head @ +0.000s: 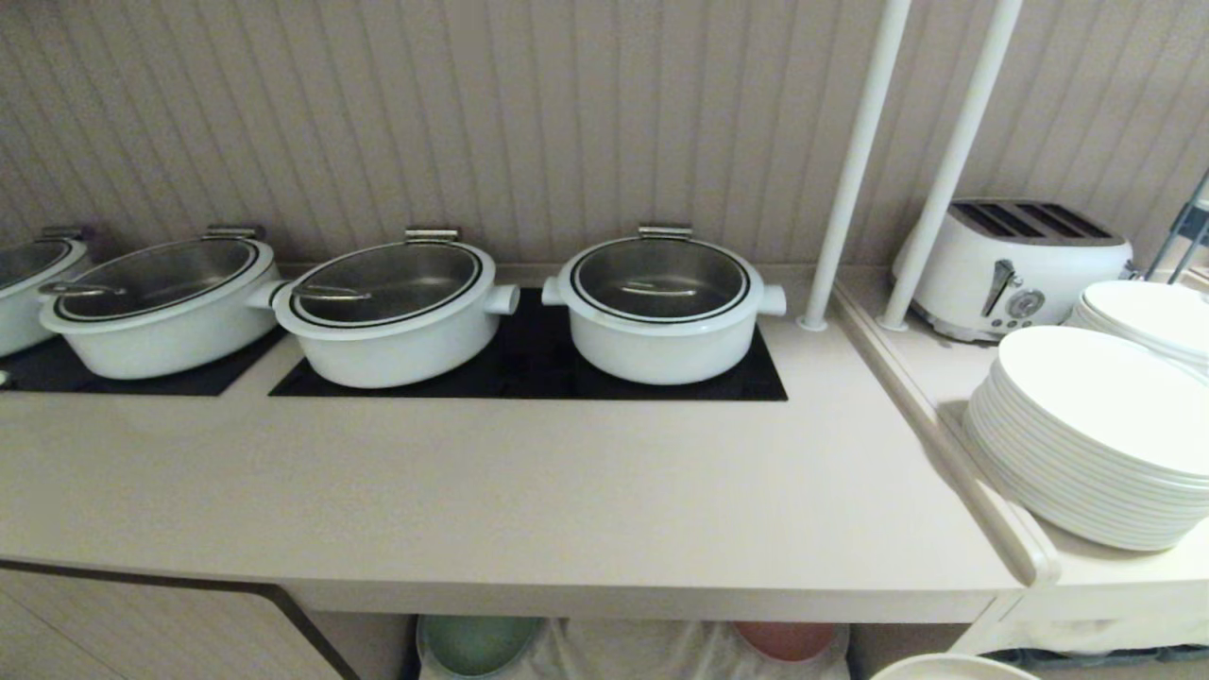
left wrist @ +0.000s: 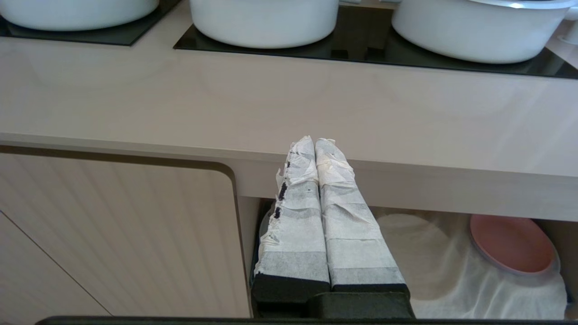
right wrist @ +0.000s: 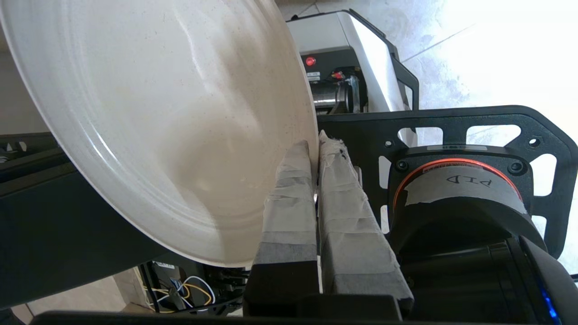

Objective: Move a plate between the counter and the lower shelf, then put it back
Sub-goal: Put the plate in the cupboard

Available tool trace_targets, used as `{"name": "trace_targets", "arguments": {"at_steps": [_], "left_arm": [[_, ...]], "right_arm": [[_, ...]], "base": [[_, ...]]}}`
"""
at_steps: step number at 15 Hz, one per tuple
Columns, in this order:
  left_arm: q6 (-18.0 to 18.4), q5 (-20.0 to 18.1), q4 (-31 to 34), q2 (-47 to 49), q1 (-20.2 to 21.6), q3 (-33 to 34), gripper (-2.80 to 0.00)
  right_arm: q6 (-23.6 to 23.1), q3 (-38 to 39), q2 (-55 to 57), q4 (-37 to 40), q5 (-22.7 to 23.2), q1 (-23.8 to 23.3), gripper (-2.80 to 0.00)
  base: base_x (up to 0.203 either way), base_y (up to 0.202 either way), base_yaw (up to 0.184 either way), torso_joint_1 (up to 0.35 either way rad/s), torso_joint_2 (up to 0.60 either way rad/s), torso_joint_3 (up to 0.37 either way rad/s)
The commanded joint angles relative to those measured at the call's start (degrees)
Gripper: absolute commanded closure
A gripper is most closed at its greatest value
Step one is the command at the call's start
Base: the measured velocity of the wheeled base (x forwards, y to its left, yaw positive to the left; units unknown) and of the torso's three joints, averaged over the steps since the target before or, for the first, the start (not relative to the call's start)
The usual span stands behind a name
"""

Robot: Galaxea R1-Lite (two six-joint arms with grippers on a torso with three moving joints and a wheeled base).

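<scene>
Right end effector clamped narrow on the rim of the plate, one tape-wrapped finger on the plate's face and the other behind the rim. Plate held up on edge, steeply tilted, in front of the robot's own black frame and base. Seen in the head view only as a pale curved rim at the bottom edge, below the front edge of the counter and off to the right of the lower shelf. Not resting on the counter, not lying in the shelf.

Left end effector with fingers pressed together, nothing between them, hanging just in front of the counter's thick front edge, above the left part of the shelf opening.

On the counter, behind its bare front part: white lidded pots standing on black hob panels. Right of the counter, on a narrower ledge with white poles: a white toaster and stacks of white plates.

Under the counter, in the lower shelf: wrinkled white cloth as lining, a pale green plate at the left and a pink plate at the right, both lying flat on the cloth. Left of the shelf, a ribbed cabinet door.
</scene>
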Motion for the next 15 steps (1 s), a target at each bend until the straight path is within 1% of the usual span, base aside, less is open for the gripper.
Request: {"name": "trace_targets", "arguments": {"at_steps": [1,5,10,13,15], "left_arm": [[-0.02,0.04,-0.02,-0.01,-0.07,0.0,0.0],[-0.02,0.04,-0.02,-0.01,0.02,0.0,0.0],[-0.02,0.04,-0.02,-0.01,0.02,0.0,0.0],[-0.02,0.04,-0.02,-0.01,0.02,0.0,0.0],[-0.02,0.04,-0.02,-0.01,0.02,0.0,0.0]], "right_arm": [[0.19,-0.14,-0.52,0.15,0.04,0.11,0.0],[0.19,0.19,-0.25,0.1,0.12,1.21,0.0],[0.31,0.21,-0.18,0.24,0.12,1.03,0.0],[4.15,0.21,-0.78,0.42,0.04,1.03,0.0],[4.49,0.21,-1.48,1.53,0.04,1.07,0.0]], "base": [[0.0,0.0,0.0,0.0,0.0,0.0],[0.0,0.0,0.0,0.0,0.0,0.0],[0.0,0.0,0.0,0.0,0.0,0.0],[0.0,0.0,0.0,0.0,0.0,0.0],[0.0,0.0,0.0,0.0,0.0,0.0]]}}
